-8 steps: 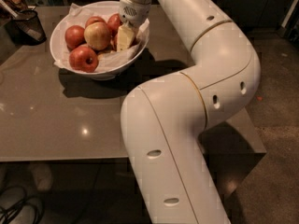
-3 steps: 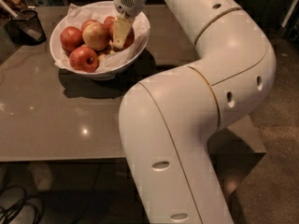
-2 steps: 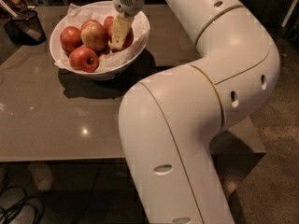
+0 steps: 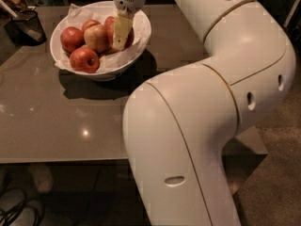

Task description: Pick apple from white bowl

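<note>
White arm (image 4: 211, 126) reaches over the grey surface (image 4: 56, 121). Hand (image 4: 120, 34) is above the white bowl (image 4: 139, 48), by the apple (image 4: 109, 24); can't tell if it's gripping. Best approach: make sure of a firm grip on that one apple, lift straight up, avoid the paper lining (image 4: 75, 11). Four more apples sit left of the hand. Dark mesh cup (image 4: 27, 26) is farther left, contents unclear.

The hand (image 4: 120, 32), positioned above the right half of the white bowl (image 4: 144, 24), hid most of the apple (image 4: 109, 25) behind it; contact between them could not be determined. The arm (image 4: 202, 126) masked the right side of the surface (image 4: 56, 121) and was cut off at the top and bottom edges.
</note>
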Controlling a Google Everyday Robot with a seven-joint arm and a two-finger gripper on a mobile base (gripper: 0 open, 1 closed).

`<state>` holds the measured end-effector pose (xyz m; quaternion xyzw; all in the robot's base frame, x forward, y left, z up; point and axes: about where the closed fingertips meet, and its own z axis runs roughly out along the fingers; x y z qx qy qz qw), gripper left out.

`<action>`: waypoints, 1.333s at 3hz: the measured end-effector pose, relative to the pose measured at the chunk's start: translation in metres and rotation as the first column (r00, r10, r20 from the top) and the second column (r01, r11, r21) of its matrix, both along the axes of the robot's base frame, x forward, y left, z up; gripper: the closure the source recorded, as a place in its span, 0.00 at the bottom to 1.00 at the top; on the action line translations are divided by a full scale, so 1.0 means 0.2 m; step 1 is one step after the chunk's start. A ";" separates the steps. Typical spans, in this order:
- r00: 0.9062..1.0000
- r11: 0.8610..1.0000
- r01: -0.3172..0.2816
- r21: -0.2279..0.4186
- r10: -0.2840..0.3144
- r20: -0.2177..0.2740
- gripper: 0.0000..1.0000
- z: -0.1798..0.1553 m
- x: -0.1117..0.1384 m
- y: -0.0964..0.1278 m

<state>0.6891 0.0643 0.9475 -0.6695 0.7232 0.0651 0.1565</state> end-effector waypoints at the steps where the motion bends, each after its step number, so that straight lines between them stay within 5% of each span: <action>1: 0.999 0.999 -0.043 -0.003 0.043 0.010 1.00 0.04 -0.05 0.00; 4: 0.986 0.986 -0.160 0.039 0.158 0.052 1.00 0.21 -0.34 0.00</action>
